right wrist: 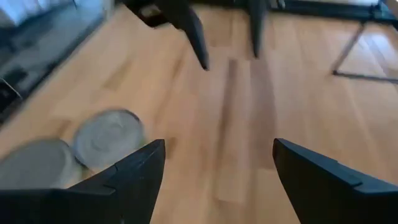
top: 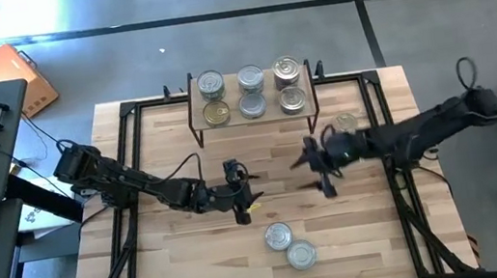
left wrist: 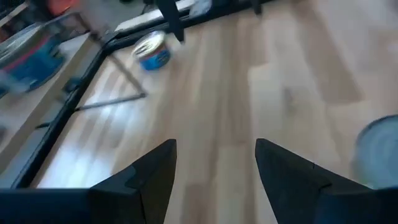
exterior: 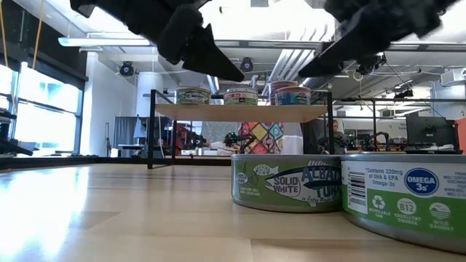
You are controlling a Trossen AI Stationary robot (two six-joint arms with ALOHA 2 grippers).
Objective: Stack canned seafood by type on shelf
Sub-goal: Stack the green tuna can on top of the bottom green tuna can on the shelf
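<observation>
Both end effectors, left [top: 242,208] and right [top: 320,176], hover spread and empty over the worktop [top: 179,266]. Six tins crowd the shelf [top: 255,116]; two green-labelled tins [top: 290,246] wait nearby. A careless placement could topple a stack.

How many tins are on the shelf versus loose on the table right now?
Tins on the shelf: 6 visible from above, e.g.; any stacked beneath cannot be told
Green-label tins near the front edge: 2
Tin beside the right arm: 1
Total: 9
</observation>
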